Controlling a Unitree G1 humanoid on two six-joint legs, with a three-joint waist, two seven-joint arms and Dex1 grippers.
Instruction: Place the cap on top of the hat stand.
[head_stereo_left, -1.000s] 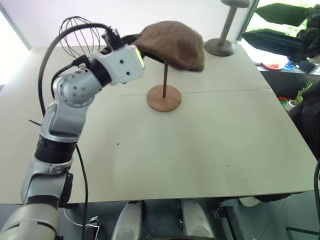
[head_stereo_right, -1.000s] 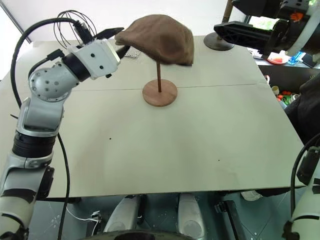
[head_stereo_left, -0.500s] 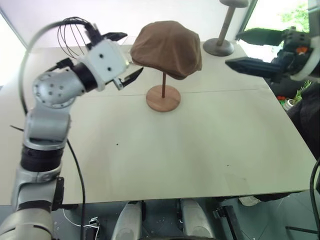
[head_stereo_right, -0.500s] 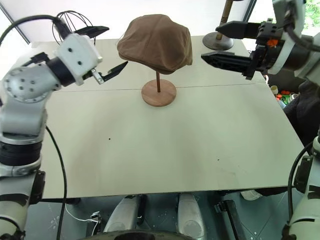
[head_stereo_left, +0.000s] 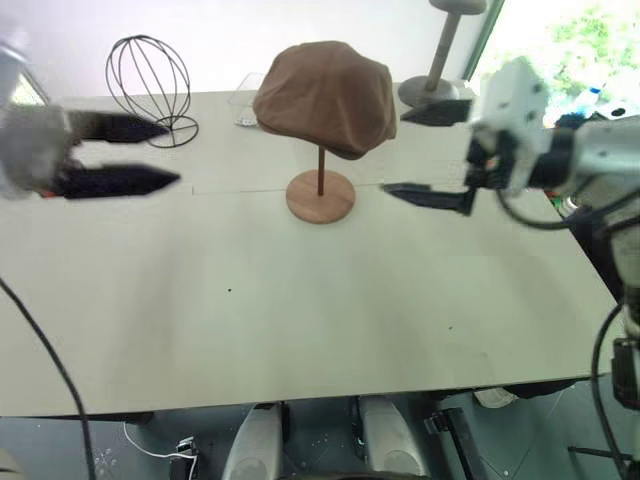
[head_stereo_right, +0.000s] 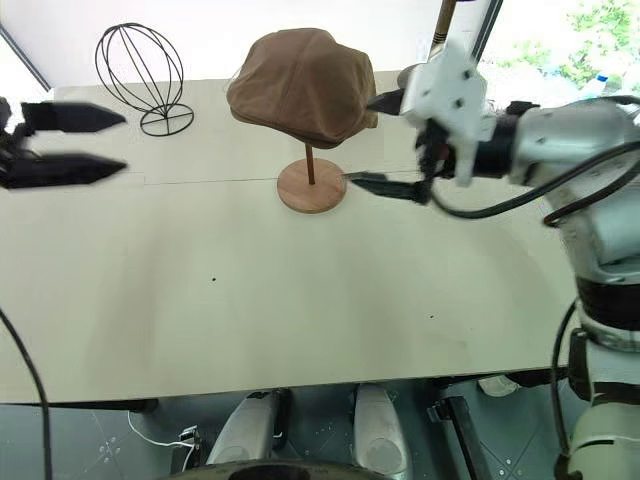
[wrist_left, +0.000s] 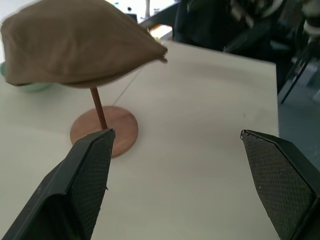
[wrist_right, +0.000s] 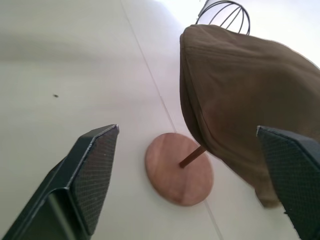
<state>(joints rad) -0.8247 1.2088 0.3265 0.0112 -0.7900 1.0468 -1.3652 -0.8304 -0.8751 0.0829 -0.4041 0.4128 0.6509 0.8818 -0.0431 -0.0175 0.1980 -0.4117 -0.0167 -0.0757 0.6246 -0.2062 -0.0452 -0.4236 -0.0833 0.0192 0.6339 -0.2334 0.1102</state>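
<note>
Spanning the whole scene, one pale table (head_stereo_left: 330, 320) carried three stands, of which only the middle one bore anything. A brown cap (head_stereo_left: 325, 95) sat draped over the top of the wooden hat stand (head_stereo_left: 320, 195), hiding the upper disc and overhanging the thin pole on every side, while the round base rested on the tabletop near a seam line. Behind it to the robot's left stood a black wire globe stand (head_stereo_left: 150, 88), well apart from the cap; behind to the right rose a grey pedestal stand (head_stereo_left: 432, 90), partly screened by the right arm. Two grippers flanked the cap, one on each side, and neither touched it. At the far left, the left gripper (head_stereo_left: 150, 155) hung with its jaws spread wide and nothing between them. Closer in, the right gripper (head_stereo_left: 425, 150) hovered just beside the cap, its fingers likewise parted and empty.
</note>
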